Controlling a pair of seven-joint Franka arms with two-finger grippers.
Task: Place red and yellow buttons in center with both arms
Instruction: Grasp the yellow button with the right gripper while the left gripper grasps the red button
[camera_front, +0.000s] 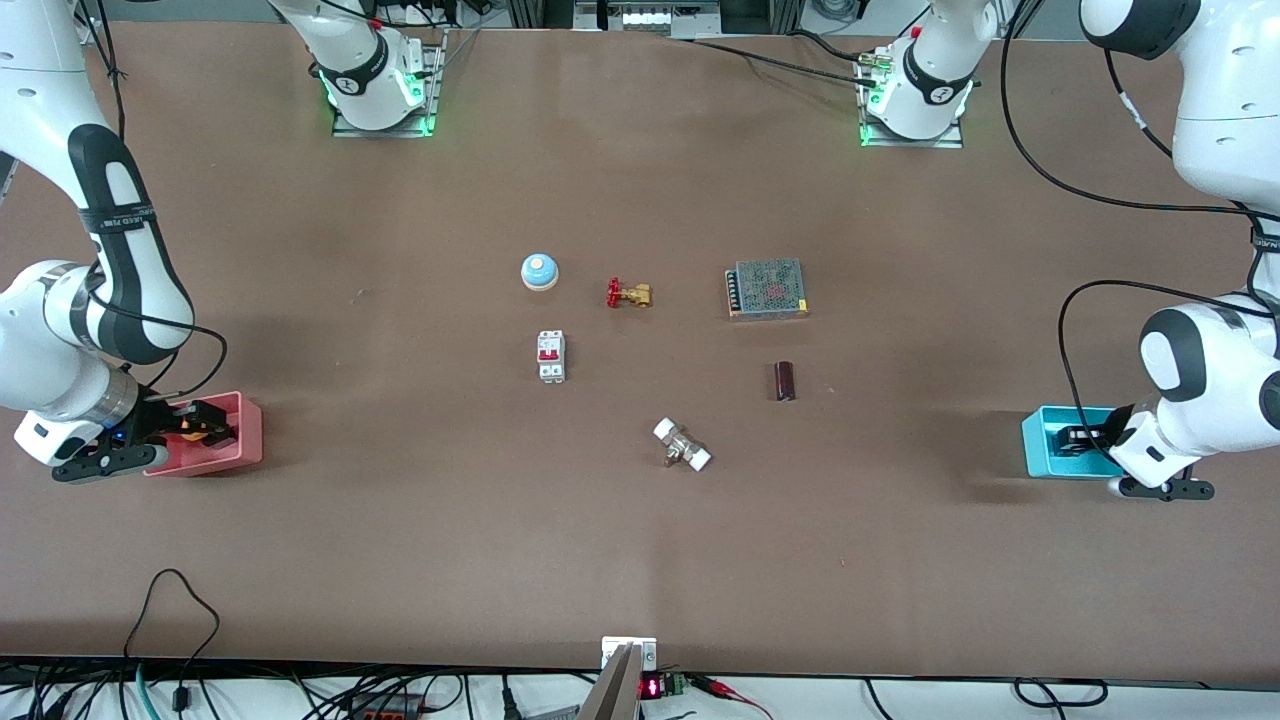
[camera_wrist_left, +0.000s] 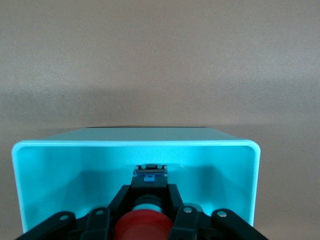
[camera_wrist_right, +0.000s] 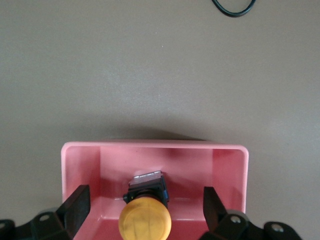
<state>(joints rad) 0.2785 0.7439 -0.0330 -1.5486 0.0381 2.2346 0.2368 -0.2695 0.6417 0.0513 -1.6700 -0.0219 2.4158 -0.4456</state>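
Note:
The red button (camera_wrist_left: 141, 225) sits in the cyan bin (camera_wrist_left: 50, 150) at the left arm's end of the table. My left gripper (camera_wrist_left: 148, 197) is down in that bin (camera_front: 1040, 440), its fingers closed against the button's black body. The red cap is hidden in the front view, where only the left gripper (camera_front: 1078, 440) and the button's black body show. The yellow button (camera_wrist_right: 145, 220) lies in the pink bin (camera_wrist_right: 150, 146) at the right arm's end. My right gripper (camera_wrist_right: 145, 205) is open, one finger on each side of the button and apart from it. It also shows in the front view (camera_front: 190, 425) in the pink bin (camera_front: 245, 430).
Around the table's center (camera_front: 660, 370) lie a blue-and-white dome (camera_front: 539, 271), a brass valve with a red handle (camera_front: 629, 294), a white breaker (camera_front: 551, 356), a mesh-topped box (camera_front: 767, 289), a dark cylinder (camera_front: 785, 381) and a white-ended fitting (camera_front: 682, 445).

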